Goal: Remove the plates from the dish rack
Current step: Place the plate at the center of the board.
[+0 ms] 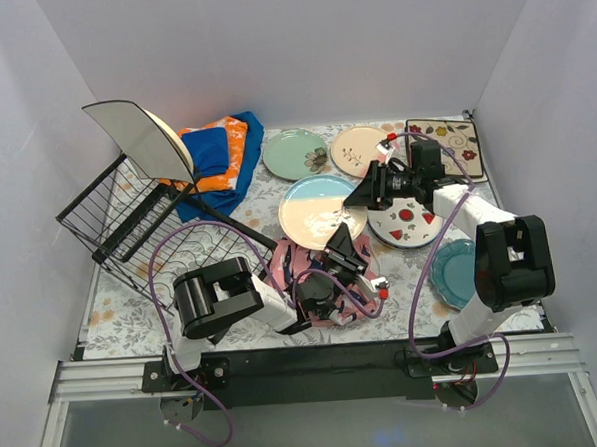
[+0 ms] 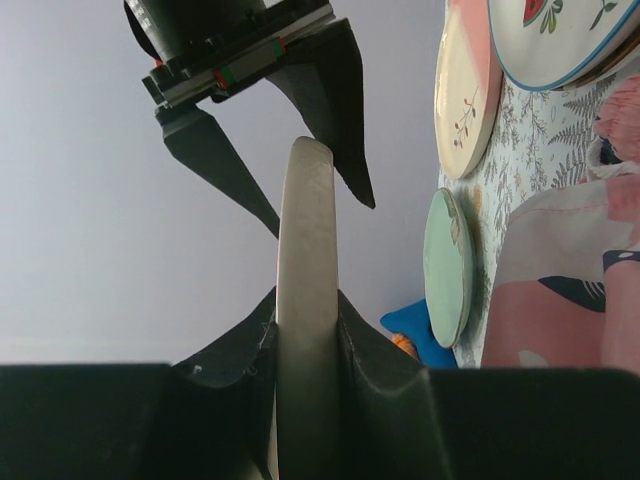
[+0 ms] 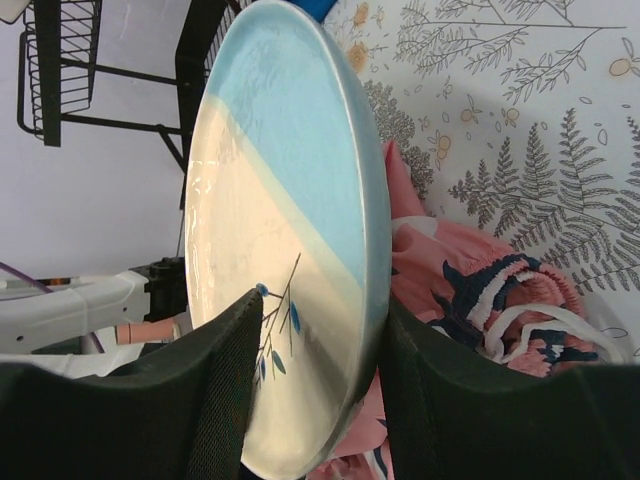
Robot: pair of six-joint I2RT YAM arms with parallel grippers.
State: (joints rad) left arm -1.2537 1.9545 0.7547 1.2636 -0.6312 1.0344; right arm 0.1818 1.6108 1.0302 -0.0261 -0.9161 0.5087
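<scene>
The left gripper was pinched nearly shut on the rim of the cream-and-blue plate. It held the plate roughly flat, face up, and the right side of the rim was presented to the right gripper. That gripper straddled the rim with its jaws partly open and a sliver of gap beside one finger, seemingly set up for a handover and not yet clamped. Just beneath both lay the pink patterned cloth. Well off to the left gripper's left stood the dish rack, with a cream square plate leaning at its far corner.
</scene>
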